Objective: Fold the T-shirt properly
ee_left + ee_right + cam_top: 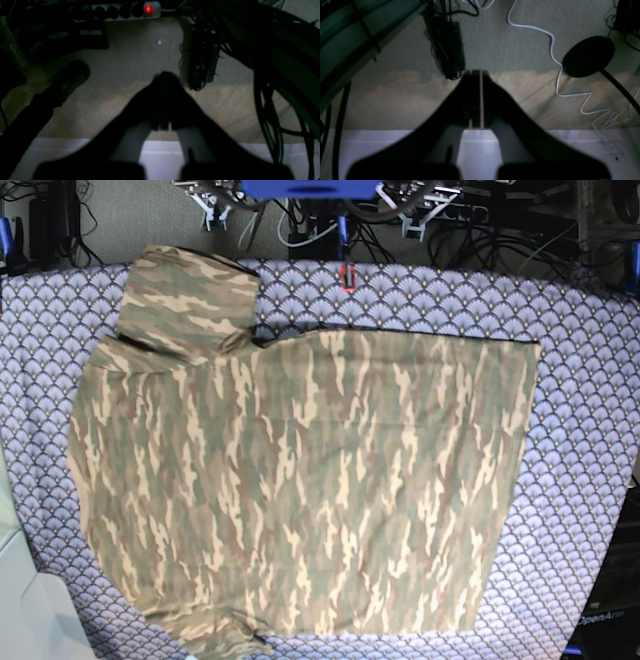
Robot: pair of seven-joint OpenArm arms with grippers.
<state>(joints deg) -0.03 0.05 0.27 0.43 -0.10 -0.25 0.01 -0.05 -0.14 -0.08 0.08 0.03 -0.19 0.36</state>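
Observation:
The camouflage T-shirt [300, 480] lies spread flat on the purple-grey fan-patterned table cloth [585, 380]. One short sleeve [185, 300] points to the far left corner and the other [215, 635] sits at the near left edge. Neither gripper shows in the base view. In the left wrist view my left gripper [163, 75] is shut and empty, hanging over carpeted floor away from the shirt. In the right wrist view my right gripper [475, 72] is also shut with nothing in it, over the same carpet.
A small red object [345, 277] lies on the cloth beyond the shirt. A power strip with a red light [148, 9] and black cables [265, 100] lie on the floor. A white cable [555, 57] and a round black stand foot [588, 56] lie to the right.

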